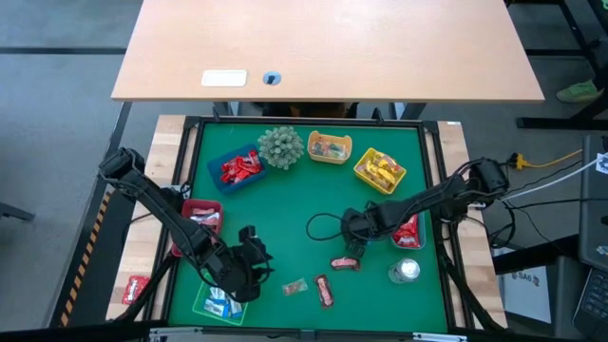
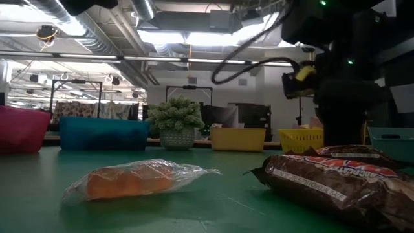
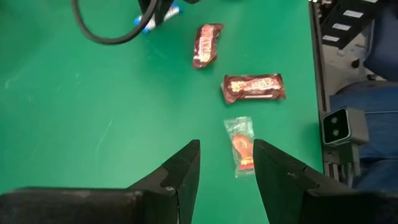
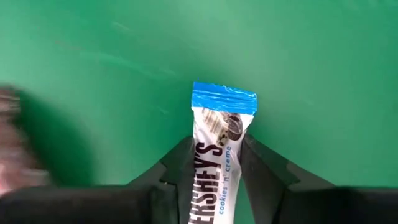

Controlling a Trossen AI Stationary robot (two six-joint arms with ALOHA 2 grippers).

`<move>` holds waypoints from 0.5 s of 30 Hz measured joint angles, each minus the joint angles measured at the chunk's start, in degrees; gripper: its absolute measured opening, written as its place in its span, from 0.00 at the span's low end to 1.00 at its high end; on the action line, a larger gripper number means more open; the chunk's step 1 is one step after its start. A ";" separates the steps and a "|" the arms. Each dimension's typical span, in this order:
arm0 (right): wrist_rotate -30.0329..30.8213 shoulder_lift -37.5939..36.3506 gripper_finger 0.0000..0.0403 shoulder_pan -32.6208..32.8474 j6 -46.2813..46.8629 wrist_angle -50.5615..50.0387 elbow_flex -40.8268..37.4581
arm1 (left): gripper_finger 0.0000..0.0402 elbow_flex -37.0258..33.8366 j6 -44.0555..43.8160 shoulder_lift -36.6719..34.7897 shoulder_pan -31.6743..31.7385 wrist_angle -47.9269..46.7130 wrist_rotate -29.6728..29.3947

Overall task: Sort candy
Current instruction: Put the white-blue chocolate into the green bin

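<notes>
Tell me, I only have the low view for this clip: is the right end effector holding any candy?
Observer: Yes. Its wrist view shows the right end effector closed on a blue-white Hershey's bar.
Operator: And the left one?
Observer: The left end effector is open and empty, pointed at the clear-wrapped orange sweet on the green mat.
Operator: Is any red candy in a tray?
Observer: Yes. From above, the blue tray holds red wrappers.

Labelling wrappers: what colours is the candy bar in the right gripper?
White candy bar with a blue end, clearest in the right wrist view.
</notes>
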 joint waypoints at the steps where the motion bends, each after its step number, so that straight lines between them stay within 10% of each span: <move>1: -0.67 0.09 0.28 -0.02 -0.48 0.96 0.61 | 0.34 0.00 0.47 0.00 0.00 0.37 0.00; 15: -8.46 -0.09 0.28 0.00 -12.22 4.33 10.32 | 0.34 -0.02 10.78 0.00 0.00 5.90 -0.47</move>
